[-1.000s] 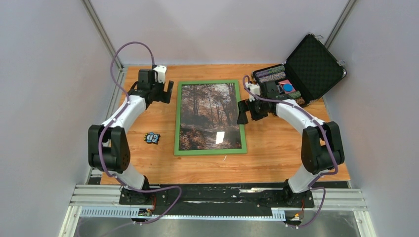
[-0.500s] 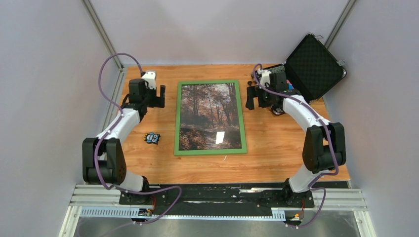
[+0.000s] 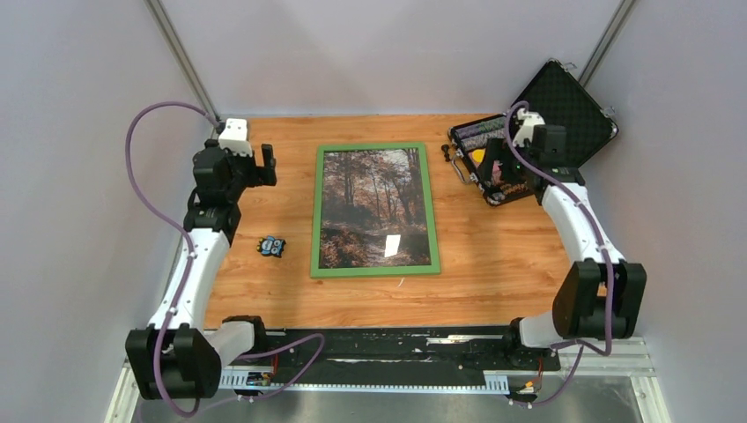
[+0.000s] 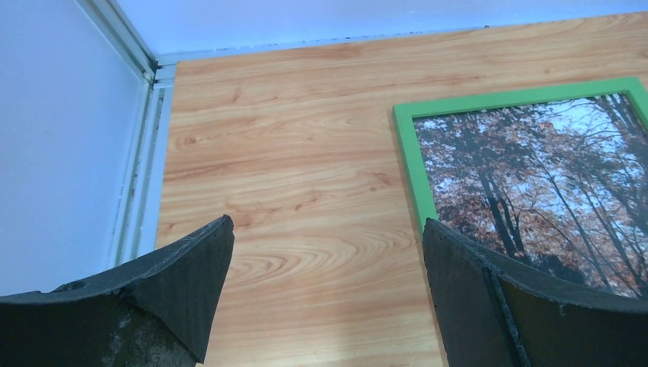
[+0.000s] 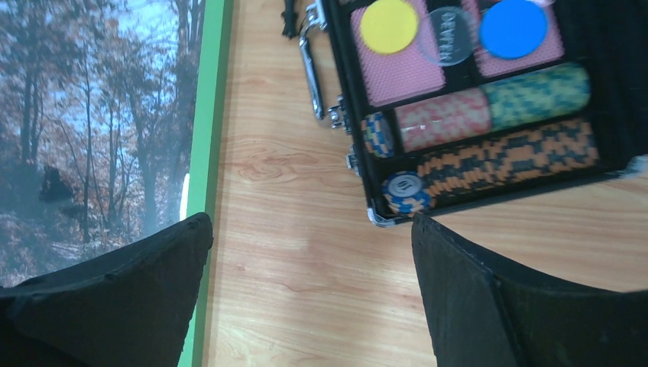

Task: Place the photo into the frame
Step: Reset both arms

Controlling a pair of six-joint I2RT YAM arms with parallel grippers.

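The photo (image 3: 374, 209) lay flat inside the green frame (image 3: 314, 211), at the centre of the table (image 3: 493, 256). The left gripper (image 4: 325, 245) hung over bare wood just left of the frame's far corner, claw spread wide and empty. The right gripper (image 5: 309, 229) hung between the frame and the open chip case (image 3: 564, 119), claw likewise spread, gripping nothing.
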